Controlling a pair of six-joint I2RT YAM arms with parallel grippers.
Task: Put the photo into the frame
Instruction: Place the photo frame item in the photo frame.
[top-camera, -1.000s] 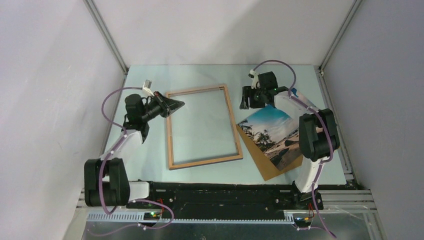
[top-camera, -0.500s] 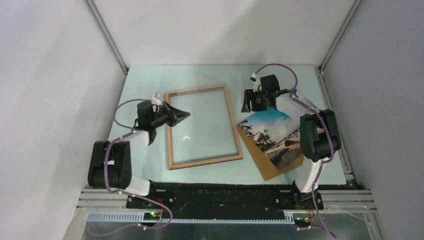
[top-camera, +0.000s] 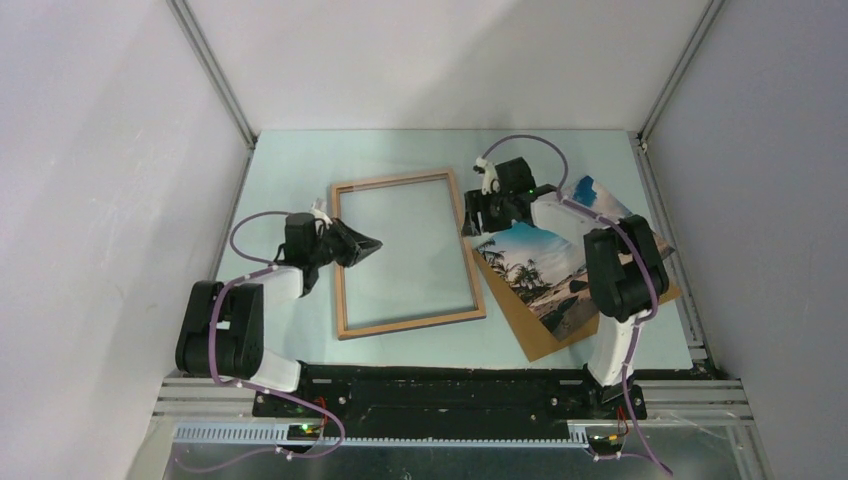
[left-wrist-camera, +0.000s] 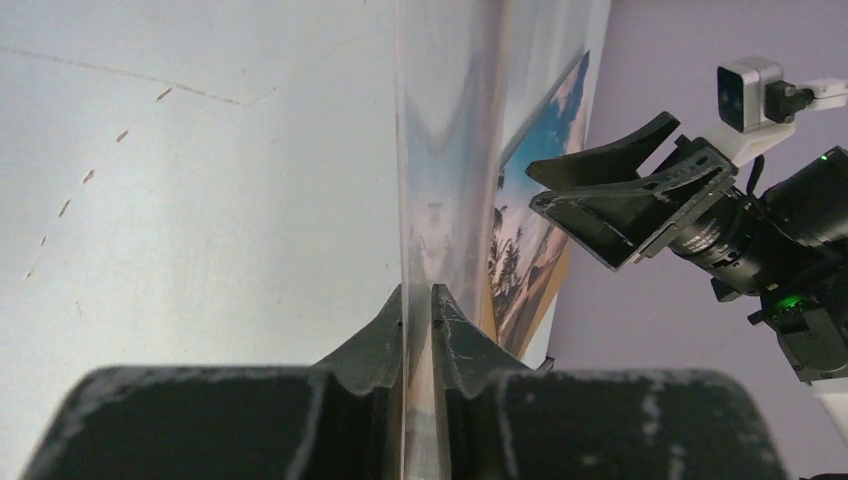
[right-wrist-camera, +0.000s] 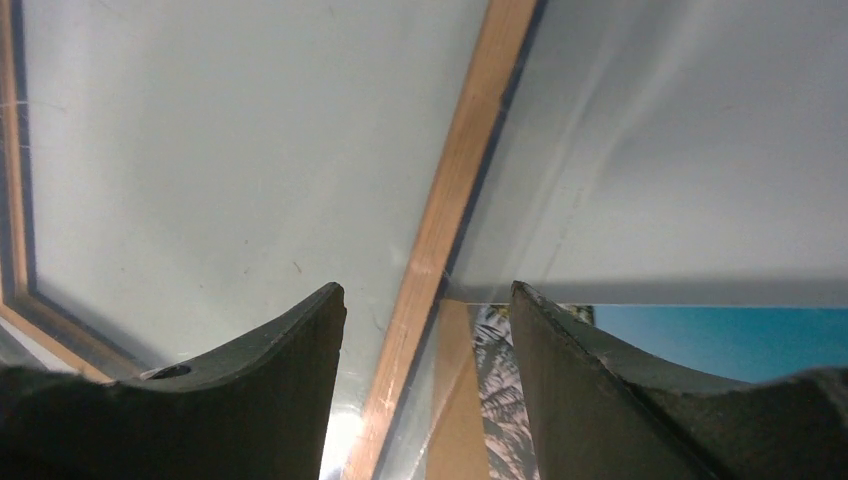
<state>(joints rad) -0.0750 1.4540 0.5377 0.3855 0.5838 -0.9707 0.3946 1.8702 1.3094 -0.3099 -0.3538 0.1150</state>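
Tracking both arms: right hand (top-camera: 478, 215) slid left from the photo (top-camera: 535, 265) to the frame (top-camera: 340, 280), over its right rail, jaws apart, empty; left hand (top-camera: 368, 243) moved down the left rail, fingers nearly together around the pane (top-camera: 405, 250) edge. I can't tell if it's clamped. So the photo still sits on the backing board (top-camera: 535, 340), not inserted.

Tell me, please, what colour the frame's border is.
Light wood-brown; the frame shows it best in the right wrist view.
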